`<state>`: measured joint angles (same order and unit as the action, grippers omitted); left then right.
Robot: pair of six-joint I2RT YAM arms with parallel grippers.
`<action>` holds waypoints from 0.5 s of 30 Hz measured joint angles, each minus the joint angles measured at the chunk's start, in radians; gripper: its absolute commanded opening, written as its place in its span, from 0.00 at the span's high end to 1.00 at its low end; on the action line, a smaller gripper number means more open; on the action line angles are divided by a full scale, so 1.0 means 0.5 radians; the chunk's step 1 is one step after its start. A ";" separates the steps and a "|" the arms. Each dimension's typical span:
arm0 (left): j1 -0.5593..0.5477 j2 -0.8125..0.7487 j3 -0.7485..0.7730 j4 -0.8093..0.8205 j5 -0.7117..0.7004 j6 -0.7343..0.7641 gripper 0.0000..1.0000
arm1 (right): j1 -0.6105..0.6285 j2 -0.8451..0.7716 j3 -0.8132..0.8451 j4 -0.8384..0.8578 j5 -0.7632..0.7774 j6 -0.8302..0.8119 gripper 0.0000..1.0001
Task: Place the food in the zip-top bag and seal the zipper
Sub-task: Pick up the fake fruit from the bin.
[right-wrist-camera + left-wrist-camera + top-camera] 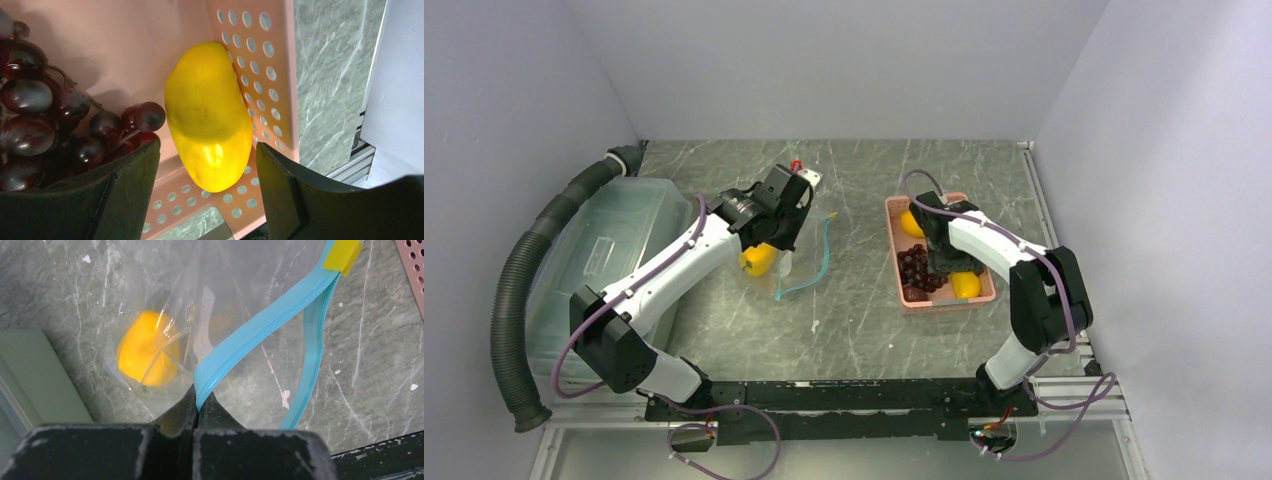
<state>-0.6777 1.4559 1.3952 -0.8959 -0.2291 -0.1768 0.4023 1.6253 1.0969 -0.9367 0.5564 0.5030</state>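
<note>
A robot lab: plain white walls (pixel 824 60) box in the table (pixel 854 310).

I log a clear zip-top bag (pixel 240 280) with teal-blue zipper (pixel 260 330) and a yellow piece (pixel 147 355) inside. I count a pink basket (pixel 260 60) dotted with round holes, dark purple grapes (pixel 40 110), a yellow oblong fruit (pixel 210 115); worktop (pixel 854 310) grey-green, white-veined.

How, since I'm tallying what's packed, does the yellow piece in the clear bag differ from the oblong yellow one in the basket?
The bagged piece lies inside the zip-top bag, veiled by plastic; the oblong piece lies bare in the basket beside grapes. The open right gripper straddles the oblong piece, not the bagged one. Both are yellow.
</note>
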 measured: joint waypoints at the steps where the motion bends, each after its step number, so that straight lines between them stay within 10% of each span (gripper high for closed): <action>1: 0.000 0.000 0.000 0.000 0.000 0.000 1.00 | -0.002 0.011 -0.003 0.005 -0.001 -0.005 0.25; 15: 0.000 0.000 0.000 -0.001 0.000 0.000 1.00 | -0.026 0.253 -0.024 -0.008 0.046 -0.034 0.31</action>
<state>-0.6777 1.4559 1.3952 -0.8963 -0.2291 -0.1768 0.3893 1.7519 1.0851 -0.9405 0.5793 0.4862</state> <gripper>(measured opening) 0.012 0.730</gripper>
